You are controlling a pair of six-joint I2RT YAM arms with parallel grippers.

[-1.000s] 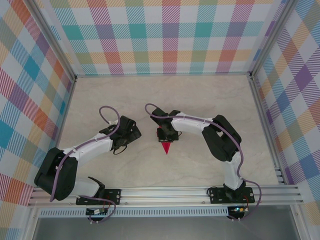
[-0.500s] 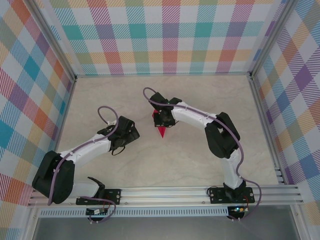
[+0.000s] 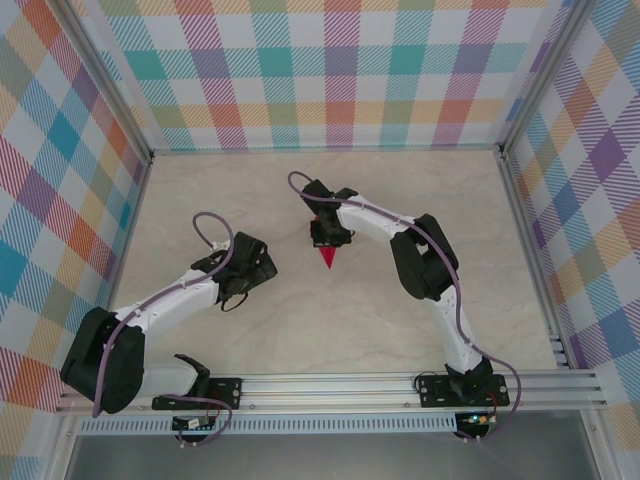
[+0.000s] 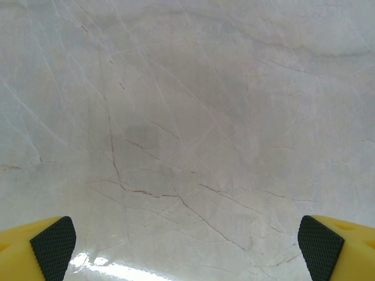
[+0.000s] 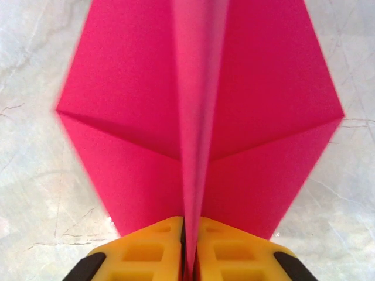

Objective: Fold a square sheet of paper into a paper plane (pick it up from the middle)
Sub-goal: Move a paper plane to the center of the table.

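The square sheet of paper stands folded into a magenta-pink paper plane point(image 3: 326, 259), a small dart whose nose points toward the near edge. My right gripper point(image 3: 328, 236) is shut on its centre fold near the middle of the table. In the right wrist view the plane point(image 5: 252, 111) spreads its two wings to either side, and its keel is pinched between the yellow fingers point(image 5: 146, 249) of the gripper point(image 5: 190, 234). My left gripper point(image 3: 262, 262) hovers to the left of the plane, apart from it. Seen from the left wrist, that gripper point(image 4: 187, 252) is open over bare marble, its pads point(image 4: 53, 246) wide apart.
The marble-patterned table point(image 3: 420, 330) is fenced by plaid walls point(image 3: 340, 80) at the back and both sides. An aluminium rail point(image 3: 330, 385) with both arm bases runs along the near edge. Open tabletop lies in front of the plane and at the right.
My right arm has carried the plane away from the near edge and slightly left. The left arm has shifted a little to the left, its gripper still open.
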